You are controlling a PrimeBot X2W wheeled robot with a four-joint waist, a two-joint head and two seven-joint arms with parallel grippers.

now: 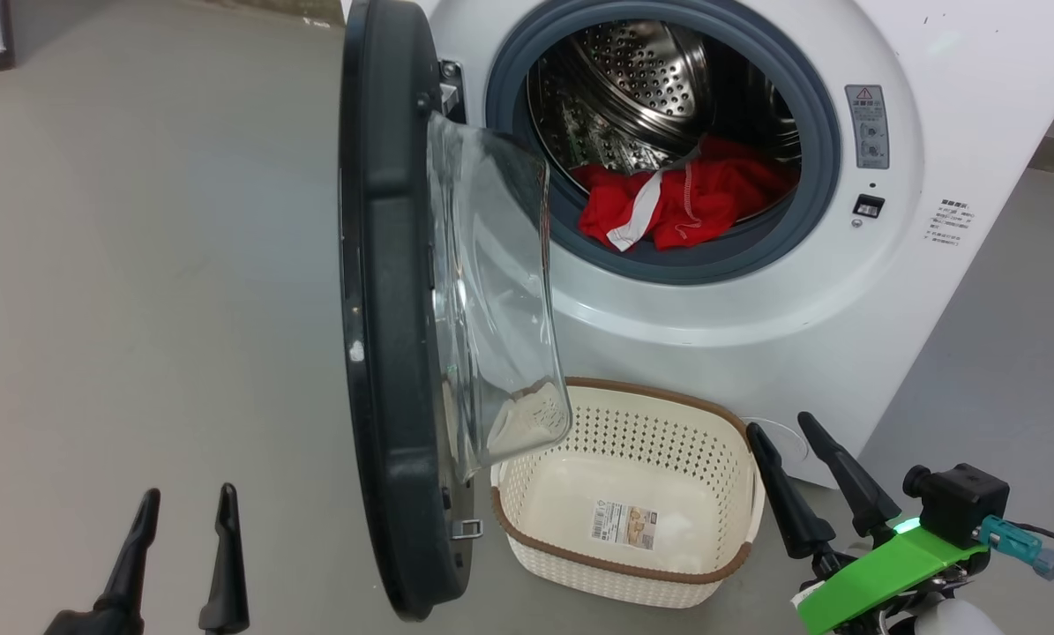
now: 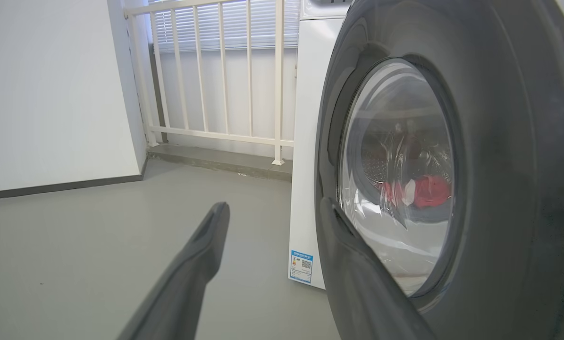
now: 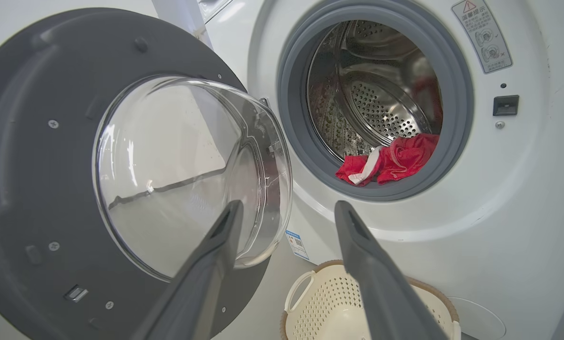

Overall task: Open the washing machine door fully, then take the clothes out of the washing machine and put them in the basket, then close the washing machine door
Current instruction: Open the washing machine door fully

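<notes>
As door [image 1: 385, 309] stands open centre-left, steer your spread right hand [image 1: 778, 423] past glass bowl [image 1: 491, 291]; pinch clothes [image 1: 712, 198], upper centre. Left hand [image 1: 188, 494] spread too.

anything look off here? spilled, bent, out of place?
Nothing spilled or broken. The clothes lie bunched at the drum's front, a fold lapping onto the grey gasket. The basket sits upright and empty below the opening, its left end behind the open washing machine door. One small pale speck marks its black edge.
</notes>
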